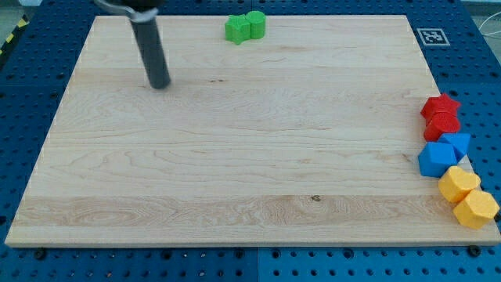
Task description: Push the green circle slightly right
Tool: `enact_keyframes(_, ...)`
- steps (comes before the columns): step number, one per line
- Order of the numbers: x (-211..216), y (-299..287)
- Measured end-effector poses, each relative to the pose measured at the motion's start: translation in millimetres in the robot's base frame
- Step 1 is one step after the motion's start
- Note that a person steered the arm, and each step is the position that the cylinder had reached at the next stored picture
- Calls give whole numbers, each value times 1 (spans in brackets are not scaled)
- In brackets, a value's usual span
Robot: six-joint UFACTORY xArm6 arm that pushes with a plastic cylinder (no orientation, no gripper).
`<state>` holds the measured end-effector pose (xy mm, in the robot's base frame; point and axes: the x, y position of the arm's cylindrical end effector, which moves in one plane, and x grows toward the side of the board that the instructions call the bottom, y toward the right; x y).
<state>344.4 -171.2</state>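
The green circle (256,23) sits at the view's top edge of the wooden board (235,157), touching a green star-shaped block (237,30) on its left. My tip (160,84) moves over the board at the upper left, well to the left of and below both green blocks, apart from them. The dark rod rises from the tip toward the view's top.
At the view's right edge lie a red star (441,106) and a red block (443,125), two blue blocks (437,159) (456,144), and two yellow blocks (458,184) (476,209). A marker tag (431,36) sits at the top right corner.
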Motion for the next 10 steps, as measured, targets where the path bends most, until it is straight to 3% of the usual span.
enact_keyframes(2,-108,-16)
enact_keyframes(3,-136,28)
enact_keyframes(8,-119,274)
enact_keyframes(9,-113,277)
enact_keyframes(10,-113,232)
